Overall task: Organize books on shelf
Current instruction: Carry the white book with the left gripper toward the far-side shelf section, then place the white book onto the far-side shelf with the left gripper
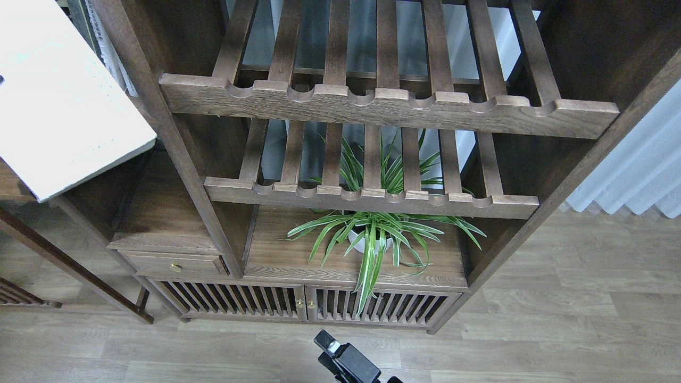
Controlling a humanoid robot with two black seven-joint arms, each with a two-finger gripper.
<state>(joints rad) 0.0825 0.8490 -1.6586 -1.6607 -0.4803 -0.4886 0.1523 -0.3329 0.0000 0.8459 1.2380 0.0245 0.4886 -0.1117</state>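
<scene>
**Clerk:** Head view, item one: right gripper. It is being shown at the bottom edge, low over the wood-plank floor, as a dark block with a pale patch near its tip. Its two fingers are not being told apart, so whether the jaws are parted or closed cannot be told.

**Checker:** And the left gripper?

**Clerk:** It is not being seen anywhere in the view.

**Checker:** Item two?

**Clerk:** White book, thin, cover up and tilted, being shown at the upper left and cut off by the frame's top and left edges. Its lower right corner is being held out in front of the cabinet's upright post. What is carrying it is being hidden.

**Checker:** Behind it?

**Clerk:** Upright spines, only slivers being seen just beside the post. The board under them is being covered by the white book.

**Checker:** Further out?

**Clerk:** Upper slatted rack and lower slatted rack, each with a scalloped front rail. A spider plant in a white pot is being kept beneath the lower one, on the cabinet top above two slatted doors. A small drawer with a brass knob is being listed at the left.
</scene>
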